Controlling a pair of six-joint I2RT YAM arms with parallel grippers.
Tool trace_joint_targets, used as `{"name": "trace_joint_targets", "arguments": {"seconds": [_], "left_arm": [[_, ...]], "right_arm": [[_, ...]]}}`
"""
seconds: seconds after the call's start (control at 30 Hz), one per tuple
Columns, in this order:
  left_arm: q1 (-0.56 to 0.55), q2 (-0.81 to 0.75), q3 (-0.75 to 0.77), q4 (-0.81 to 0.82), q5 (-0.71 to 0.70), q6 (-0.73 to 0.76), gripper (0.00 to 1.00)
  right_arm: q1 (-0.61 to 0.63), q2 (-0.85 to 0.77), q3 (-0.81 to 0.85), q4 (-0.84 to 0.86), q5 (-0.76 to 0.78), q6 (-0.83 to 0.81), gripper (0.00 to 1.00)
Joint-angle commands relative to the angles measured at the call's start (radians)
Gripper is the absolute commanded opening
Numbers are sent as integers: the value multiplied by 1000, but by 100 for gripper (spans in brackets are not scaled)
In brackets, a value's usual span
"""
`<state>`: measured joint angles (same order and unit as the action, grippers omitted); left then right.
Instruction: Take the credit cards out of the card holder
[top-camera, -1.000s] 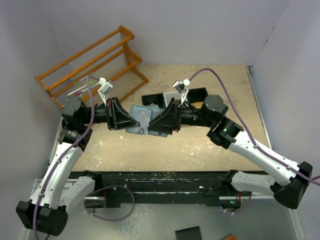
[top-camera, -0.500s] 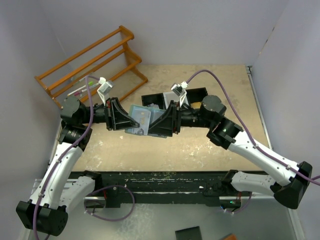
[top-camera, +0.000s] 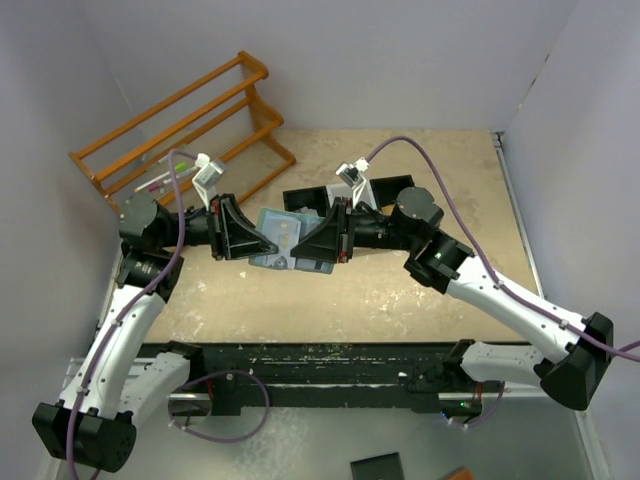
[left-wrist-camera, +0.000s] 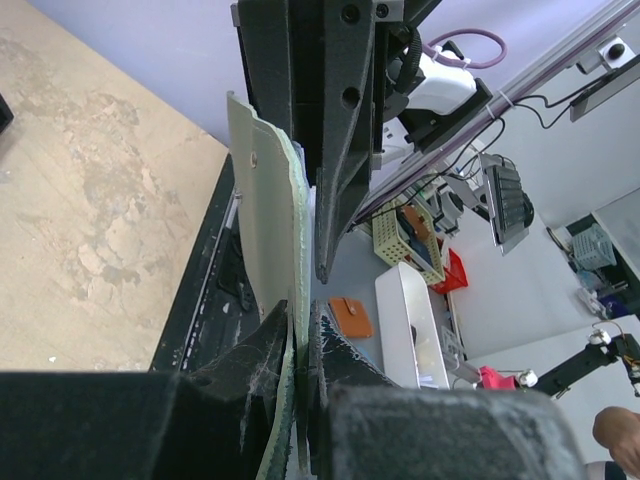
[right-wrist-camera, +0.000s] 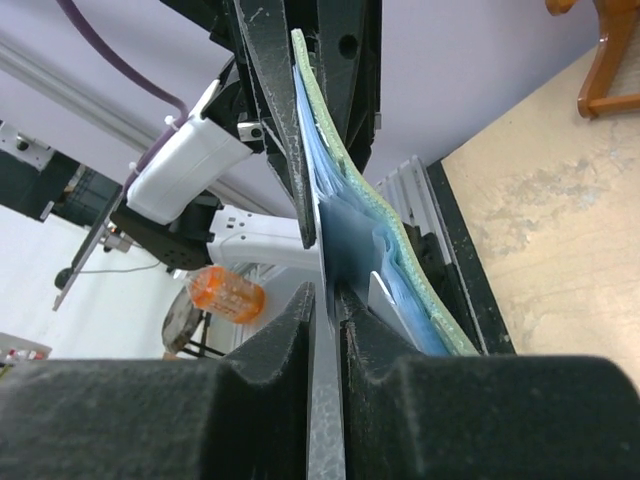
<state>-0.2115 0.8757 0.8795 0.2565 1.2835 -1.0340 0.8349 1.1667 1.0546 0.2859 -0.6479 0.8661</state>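
The card holder (top-camera: 283, 232) hangs open in the air between my two grippers, light blue inside with printed cards in its slots. My left gripper (top-camera: 258, 240) is shut on its left edge; the left wrist view shows the teal-green flap (left-wrist-camera: 262, 210) edge-on, pinched between the fingertips (left-wrist-camera: 300, 320). My right gripper (top-camera: 312, 243) is closing on a thin grey credit card (right-wrist-camera: 326, 400) that stands edge-on against the holder's blue inside (right-wrist-camera: 350, 230). A second card's corner (right-wrist-camera: 385, 298) shows beside it in a slot.
A black-and-white bin tray (top-camera: 392, 188) sits on the table just behind the grippers. A wooden rack (top-camera: 185, 125) stands at the back left, with pens (top-camera: 158, 182) near its left end. Walls close in the left, back and right sides.
My right gripper and forearm have shifted a little left, closer to the left gripper. The left arm and the card holder have barely moved.
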Motion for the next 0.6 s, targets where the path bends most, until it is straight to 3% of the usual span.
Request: {"name": "trace_joint_targets", "arguments": {"seconds": [0.0, 0.13, 0.57], "left_arm": [[1, -19, 45, 40, 7, -5, 0], [1, -19, 47, 39, 4, -8, 0], [1, -19, 50, 61, -2, -40, 0]], "right_arm": [[0, -20, 40, 91, -27, 19, 10], [0, -33, 16, 122, -39, 42, 0], [-7, -112, -39, 112, -1, 43, 0]]}}
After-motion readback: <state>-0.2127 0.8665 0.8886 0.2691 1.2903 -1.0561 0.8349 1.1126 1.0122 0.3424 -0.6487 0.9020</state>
